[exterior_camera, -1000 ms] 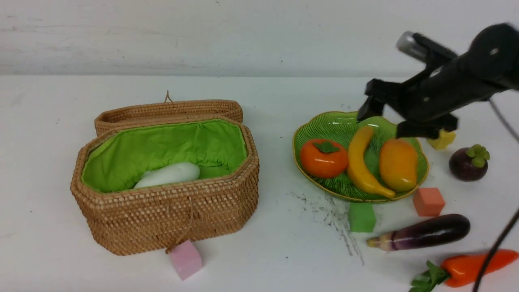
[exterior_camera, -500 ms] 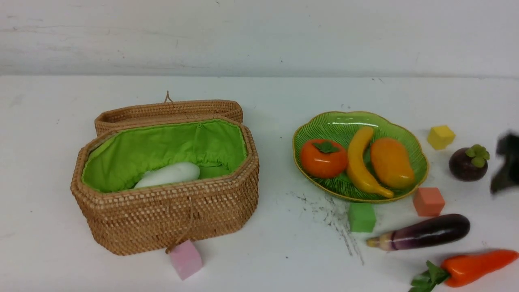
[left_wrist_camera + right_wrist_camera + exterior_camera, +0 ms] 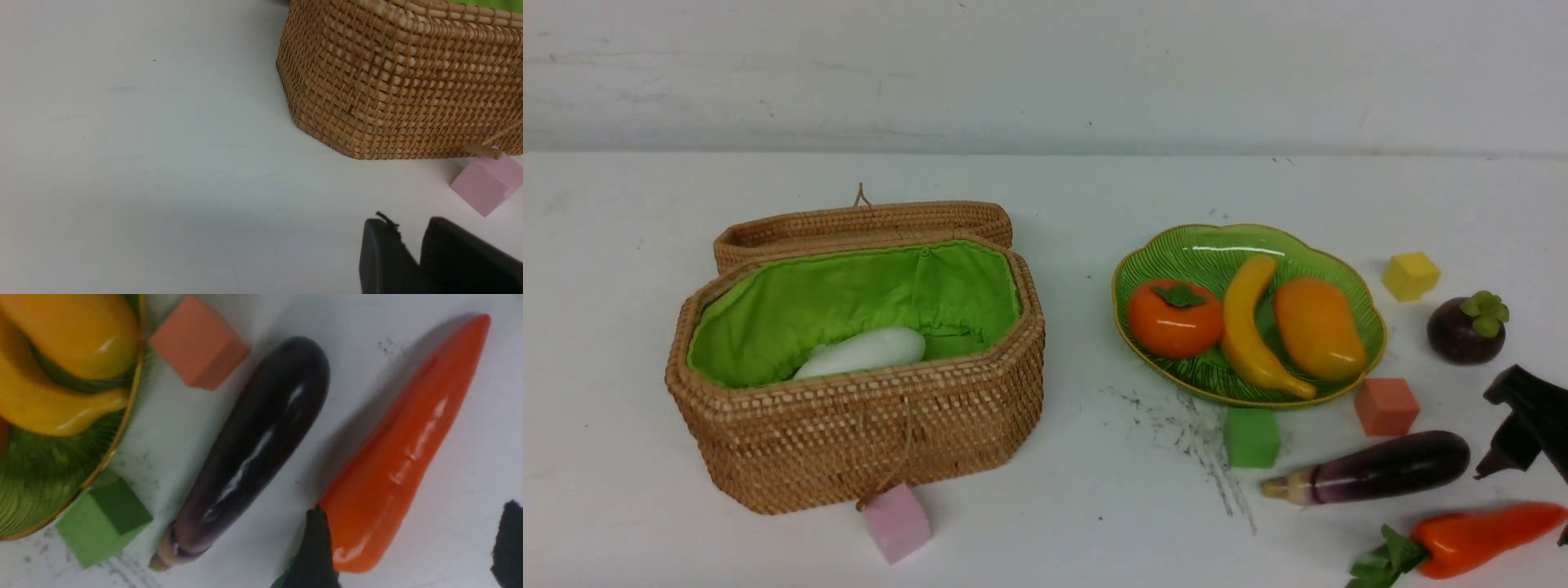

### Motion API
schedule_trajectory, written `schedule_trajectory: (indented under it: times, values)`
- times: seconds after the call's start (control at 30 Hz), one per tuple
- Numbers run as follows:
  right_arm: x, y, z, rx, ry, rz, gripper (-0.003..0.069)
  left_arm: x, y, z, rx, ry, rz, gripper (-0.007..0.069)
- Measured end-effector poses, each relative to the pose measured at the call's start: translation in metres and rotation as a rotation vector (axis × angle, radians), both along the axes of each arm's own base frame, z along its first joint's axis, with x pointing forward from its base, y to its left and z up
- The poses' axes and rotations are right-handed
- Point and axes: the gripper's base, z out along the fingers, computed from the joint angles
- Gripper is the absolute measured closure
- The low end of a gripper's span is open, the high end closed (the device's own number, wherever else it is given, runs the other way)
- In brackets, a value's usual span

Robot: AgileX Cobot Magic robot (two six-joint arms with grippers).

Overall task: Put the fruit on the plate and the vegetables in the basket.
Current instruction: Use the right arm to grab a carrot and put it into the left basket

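The basket (image 3: pixel 849 441) stands open at the left with the white vegetable (image 3: pixel 862 351) inside. On the plate (image 3: pixel 1217 245) lie the persimmon (image 3: pixel 1174 318), banana (image 3: pixel 1245 327) and mango (image 3: pixel 1319 329). The mangosteen (image 3: pixel 1466 328) sits on the table right of the plate. The eggplant (image 3: pixel 1380 469) and pepper (image 3: pixel 1478 539) lie at the front right. My right gripper (image 3: pixel 1490 433) hangs open just above them; in its wrist view (image 3: pixel 412 510) one finger is beside the pepper's (image 3: pixel 404 457) thick end. My left gripper (image 3: pixel 404 222) shows only in its wrist view, a narrow gap between the tips, empty.
Foam cubes lie about: yellow (image 3: pixel 1410 276) behind the mangosteen, salmon (image 3: pixel 1386 406) and green (image 3: pixel 1251 437) at the plate's front edge, pink (image 3: pixel 897 523) against the basket's front. The basket lid (image 3: pixel 862 222) lies folded back behind it. Dark scuffs mark the table by the green cube.
My right arm drew back from over the plate to the right edge and now hangs low by the eggplant and pepper. The mango settled slightly on the plate.
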Motion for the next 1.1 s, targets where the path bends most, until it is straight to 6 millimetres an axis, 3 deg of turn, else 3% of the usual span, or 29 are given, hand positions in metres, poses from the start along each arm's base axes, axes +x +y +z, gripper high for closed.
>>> schedule_trajectory:
  times: [0.27, 0.4, 0.53, 0.63, 0.83, 0.87, 0.9, 1.0, 1.03, 1.1]
  values:
    - [0.026, 0.000, -0.048, 0.000, 0.084, -0.045, 0.0106, 0.000, 0.000, 0.000, 0.000, 0.000, 0.000, 0.0477]
    - [0.028, 0.000, -0.069, -0.019, 0.183, -0.022, 0.0144, 0.000, 0.000, 0.000, 0.000, 0.000, 0.000, 0.0477]
    - [0.025, 0.001, -0.068, -0.043, 0.206, 0.087, 0.0287, 0.000, 0.000, 0.000, 0.000, 0.000, 0.000, 0.0477]
    - [0.021, 0.006, -0.057, -0.022, 0.184, 0.182, 0.0285, 0.000, 0.000, 0.000, 0.000, 0.000, 0.000, 0.0477]
    - [0.018, 0.020, 0.034, 0.019, -0.083, 0.424, 0.0285, 0.000, 0.000, 0.000, 0.000, 0.000, 0.000, 0.0477]
    - [0.018, 0.021, 0.039, 0.027, -0.099, 0.430, 0.0285, 0.000, 0.000, 0.000, 0.000, 0.000, 0.000, 0.0477]
    - [0.018, 0.027, 0.060, 0.040, -0.145, 0.498, 0.0285, 0.000, 0.000, 0.000, 0.000, 0.000, 0.000, 0.0475]
    - [0.024, 0.052, 0.112, 0.054, -0.293, 0.720, 0.0285, 0.000, 0.000, 0.000, 0.000, 0.000, 0.000, 0.0472]
    - [0.024, 0.053, 0.114, 0.049, -0.302, 0.735, 0.0285, 0.000, 0.000, 0.000, 0.000, 0.000, 0.000, 0.0472]
    - [0.030, 0.083, 0.139, 0.048, -0.384, 0.896, 0.0285, 0.000, 0.000, 0.000, 0.000, 0.000, 0.000, 0.0473]
